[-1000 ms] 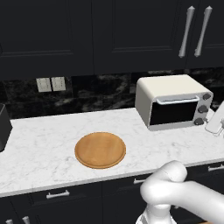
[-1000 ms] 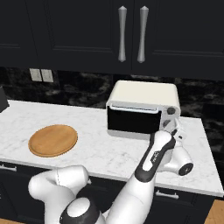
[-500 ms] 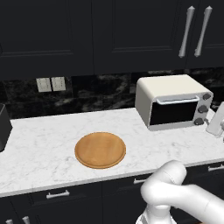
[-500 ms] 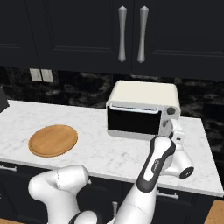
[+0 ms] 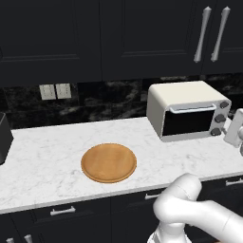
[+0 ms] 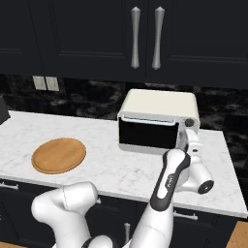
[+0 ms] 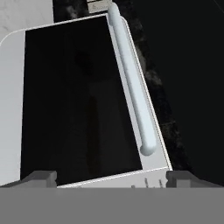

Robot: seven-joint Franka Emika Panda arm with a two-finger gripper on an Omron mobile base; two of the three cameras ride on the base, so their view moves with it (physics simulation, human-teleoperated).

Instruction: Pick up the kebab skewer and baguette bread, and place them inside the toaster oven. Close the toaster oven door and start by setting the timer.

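The cream-white toaster oven (image 5: 182, 95) stands at the back right of the counter. Its dark glass door (image 5: 187, 122) is shut, with the bar handle along the top edge. My gripper (image 5: 229, 124) hovers open just right of the oven's front, level with the dark knobs (image 5: 219, 117). From the other side it (image 6: 186, 137) sits close against the oven's (image 6: 160, 104) knob side. In the hand view, rolled sideways, the door (image 7: 78, 100) and its pale handle (image 7: 131, 78) lie close ahead, and nothing sits between the open gripper (image 7: 112, 178) fingertips. The kebab skewer and baguette bread are hidden.
A round wooden board (image 5: 108, 162) lies bare in the middle of the marble counter (image 5: 47, 156). A small black toaster (image 5: 4, 137) sits at the far left edge. Dark upper cabinets with silver handles (image 5: 211, 33) hang above the oven.
My hand has drifted slightly right and closer to the oven's knob side. The jaws stayed open and the door stayed shut.
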